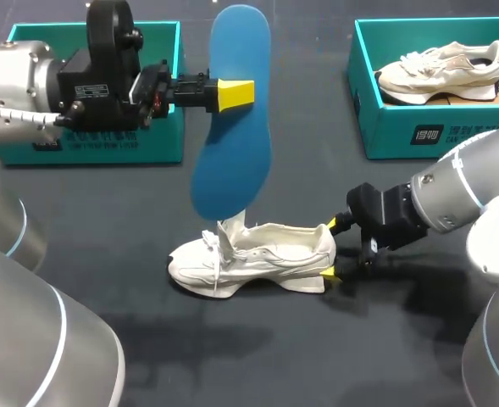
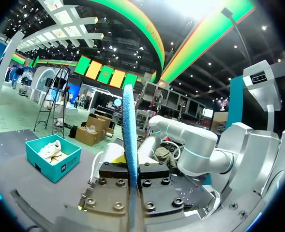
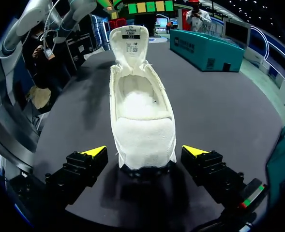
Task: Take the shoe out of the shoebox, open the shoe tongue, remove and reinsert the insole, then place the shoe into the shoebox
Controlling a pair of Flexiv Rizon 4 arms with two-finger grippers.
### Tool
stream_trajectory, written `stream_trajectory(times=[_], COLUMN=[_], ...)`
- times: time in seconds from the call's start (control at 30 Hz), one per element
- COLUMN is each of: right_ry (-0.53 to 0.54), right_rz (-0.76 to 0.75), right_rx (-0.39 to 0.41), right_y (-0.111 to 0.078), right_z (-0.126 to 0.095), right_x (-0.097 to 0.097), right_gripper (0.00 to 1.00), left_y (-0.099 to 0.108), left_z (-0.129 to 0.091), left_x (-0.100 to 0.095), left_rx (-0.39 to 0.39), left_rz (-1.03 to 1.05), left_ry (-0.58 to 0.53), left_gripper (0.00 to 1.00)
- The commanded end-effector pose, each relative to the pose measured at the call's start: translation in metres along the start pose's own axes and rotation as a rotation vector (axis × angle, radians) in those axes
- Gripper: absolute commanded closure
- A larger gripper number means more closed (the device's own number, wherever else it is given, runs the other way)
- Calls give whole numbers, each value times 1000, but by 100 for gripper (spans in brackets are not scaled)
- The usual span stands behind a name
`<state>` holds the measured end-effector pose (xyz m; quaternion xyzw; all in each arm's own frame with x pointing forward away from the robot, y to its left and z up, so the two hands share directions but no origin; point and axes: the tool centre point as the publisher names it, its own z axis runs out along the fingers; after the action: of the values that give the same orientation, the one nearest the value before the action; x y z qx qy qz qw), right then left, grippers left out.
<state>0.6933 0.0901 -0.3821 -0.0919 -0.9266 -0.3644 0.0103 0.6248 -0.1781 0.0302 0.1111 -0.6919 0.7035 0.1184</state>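
white shoe [image 1: 257, 259] stood on dark tabletop [image 1: 317, 348], tongue [image 1: 230, 233] standing up. blue insole [image 1: 232, 161] hung upright above shoe, lower end just over tongue. left pincer [image 1: 236, 93] pinched insole at its side edge. right pincer [image 1: 329, 248] wide, one finger each side of shoe heel, seemingly not touching. insole looked thin, light, bendy: best gripped by edge. shoe looked soft, light: heel good place to hold, likely tippy.
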Motion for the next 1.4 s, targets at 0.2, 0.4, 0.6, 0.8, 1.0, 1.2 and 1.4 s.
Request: stream_trajectory(times=[0.2,0.4,0.6,0.8,1.0,1.2,1.4], right_ry=[-9,-16,-23,-51,-97,-117,-131], right_rz=[14,19,24,42,27,-3,-39], right_rx=[389,491,571,669,735,789,792], right_y=[15,19,25,33,40,47,56], right_z=[-15,-21,-28,-34,-33,-30,-27], right_x=[6,4,5,6,4,2,4], right_gripper=[0,0,0,0,0,0,0], left_y=[-1,-1,-1,-1,-1,-1,-1], left_z=[3,3,3,3,3,3,3], left_x=[-1,-1,-1,-1,-1,-1,-1], left_rx=[0,0,0,0,0,0,0], left_rz=[-1,-1,-1,-1,-1,-1,-1], left_ry=[2,2,2,2,2,2,2], left_gripper=[100,100,100,100,100,100,100])
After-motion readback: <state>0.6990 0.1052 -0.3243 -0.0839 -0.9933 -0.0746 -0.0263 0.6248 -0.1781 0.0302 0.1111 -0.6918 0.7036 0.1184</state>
